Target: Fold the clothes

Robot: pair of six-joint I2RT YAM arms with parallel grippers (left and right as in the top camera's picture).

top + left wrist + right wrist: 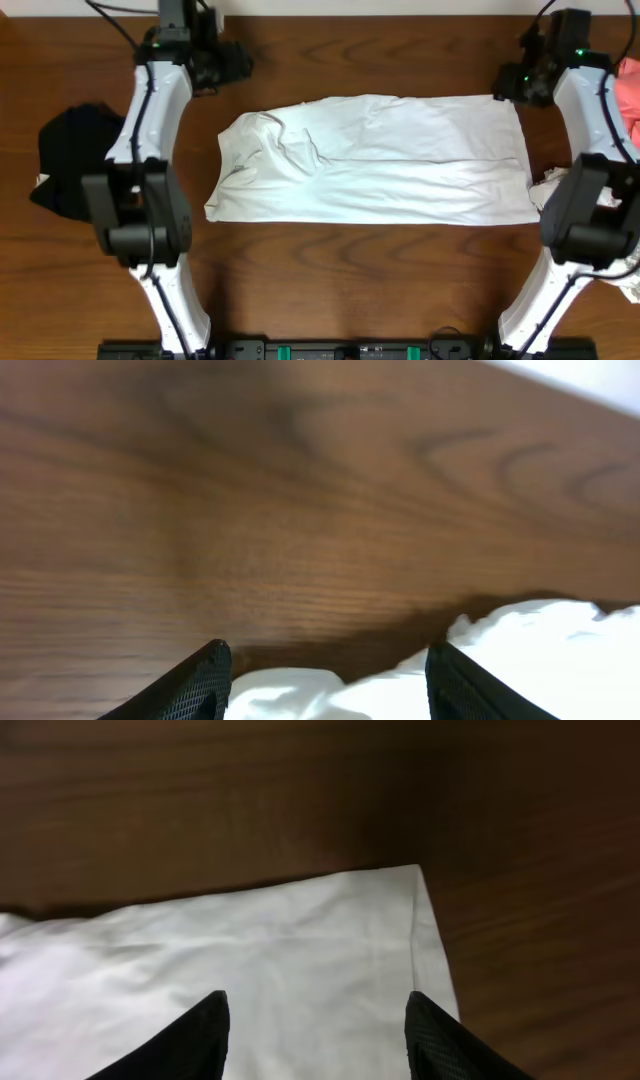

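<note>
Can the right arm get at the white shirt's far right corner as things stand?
Likely yes. The right tool stands open just above the white shirt. The corner lies flat on the bare table just ahead of it, with nothing on it or around it.

From the left wrist camera I see two black, textured fingers rising from the bottom edge. They stand well apart with nothing pinched between them. Rumpled white cloth lies just past the tips, showing between them and spreading toward the lower right. Brown wood-grain tabletop fills the rest, blurred toward the top. A pale strip cuts across the upper right corner.
</note>
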